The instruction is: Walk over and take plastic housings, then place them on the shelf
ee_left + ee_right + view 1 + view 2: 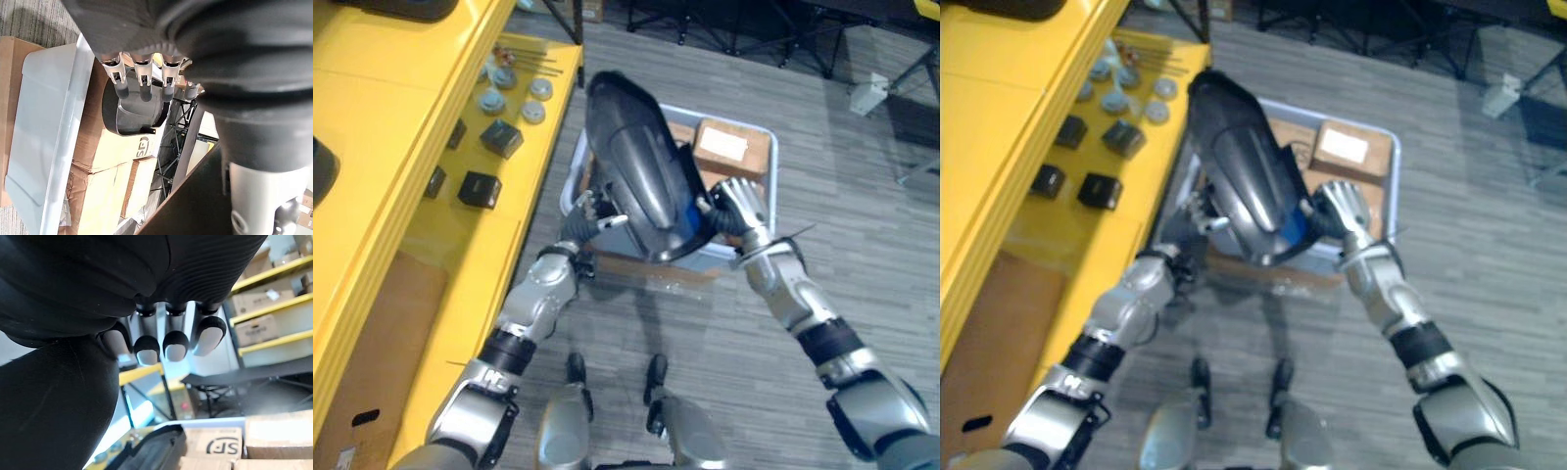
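I hold a large black plastic housing [641, 176] tilted in the air between both hands, above a grey bin [766, 135]. My left hand [590, 211] presses its straight fingers [143, 81] against the housing's left side. My right hand [739, 204] is on the right edge, fingers [173, 345] curled round it near a blue patch. Another black housing [129, 110] lies in the bin among cardboard boxes.
A yellow shelf [411, 117] runs along the left, carrying small black boxes [480, 189] and several grey round parts [514, 93]. A brown box [732, 147] with a white label sits in the bin. Cardboard [372, 352] stands under the shelf. Dark table legs [744, 29] stand beyond.
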Robot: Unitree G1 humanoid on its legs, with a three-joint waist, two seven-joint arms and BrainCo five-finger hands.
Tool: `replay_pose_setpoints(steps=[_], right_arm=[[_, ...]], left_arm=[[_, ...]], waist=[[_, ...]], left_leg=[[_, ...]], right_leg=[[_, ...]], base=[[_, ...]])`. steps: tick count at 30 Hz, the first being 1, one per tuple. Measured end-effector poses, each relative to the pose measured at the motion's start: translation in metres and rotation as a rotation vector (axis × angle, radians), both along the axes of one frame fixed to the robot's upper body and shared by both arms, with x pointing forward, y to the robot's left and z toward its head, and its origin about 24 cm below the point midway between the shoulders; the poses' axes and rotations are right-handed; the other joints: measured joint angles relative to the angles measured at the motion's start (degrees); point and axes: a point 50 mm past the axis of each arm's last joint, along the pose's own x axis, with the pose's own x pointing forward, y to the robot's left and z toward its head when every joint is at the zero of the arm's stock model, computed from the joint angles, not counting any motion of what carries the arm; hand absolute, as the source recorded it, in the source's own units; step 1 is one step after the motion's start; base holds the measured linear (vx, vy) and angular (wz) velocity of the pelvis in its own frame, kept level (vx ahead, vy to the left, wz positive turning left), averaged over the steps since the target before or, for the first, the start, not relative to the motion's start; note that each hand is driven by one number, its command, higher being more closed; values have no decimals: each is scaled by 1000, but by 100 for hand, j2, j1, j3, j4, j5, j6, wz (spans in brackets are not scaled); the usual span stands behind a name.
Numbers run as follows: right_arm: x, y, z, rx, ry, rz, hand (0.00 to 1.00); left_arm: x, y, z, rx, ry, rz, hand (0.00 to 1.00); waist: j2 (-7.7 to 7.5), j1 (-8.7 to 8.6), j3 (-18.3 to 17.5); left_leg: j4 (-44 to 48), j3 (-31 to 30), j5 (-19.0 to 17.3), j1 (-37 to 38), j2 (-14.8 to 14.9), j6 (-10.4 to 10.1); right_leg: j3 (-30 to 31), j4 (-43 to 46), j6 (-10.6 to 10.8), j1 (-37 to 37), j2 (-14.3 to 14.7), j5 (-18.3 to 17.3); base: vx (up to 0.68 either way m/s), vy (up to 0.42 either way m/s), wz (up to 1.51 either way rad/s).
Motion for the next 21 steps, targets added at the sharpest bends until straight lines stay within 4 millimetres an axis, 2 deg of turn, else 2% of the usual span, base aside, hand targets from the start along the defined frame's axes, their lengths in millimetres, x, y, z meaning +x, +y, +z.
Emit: replay_pose_setpoints(steps=[11, 13, 16, 21], right_arm=[[2, 5, 8, -3, -34, 26, 100], [2, 4, 10, -9, -39, 25, 100], [2, 5, 11, -37, -42, 32, 100], [3, 13, 8, -79, -35, 56, 100]], left_arm=[[3, 2, -1, -4, 17, 14, 0], [5, 0, 1, -28, 21, 6, 0], [6, -4, -1, -98, 51, -20, 0], [5, -7, -1, -181, 84, -55, 0]], waist=[[63, 7, 14], [115, 18, 21], [311, 18, 35], [357, 59, 50]], left_leg=[[101, -29, -51, -81, 4, 3], [101, -35, -53, -85, -3, 6], [105, -92, -52, -123, -34, 11], [110, -109, -50, -145, -21, 8]], right_leg=[[-21, 13, -13, -27, -2, -10], [-25, 14, -13, -26, -3, -11], [-94, 20, -9, -30, -8, -16], [-124, 19, -19, -37, 0, -23]], base=[[0, 0, 1], [-2, 6, 2], [-6, 11, 9], [-1, 4, 3]])
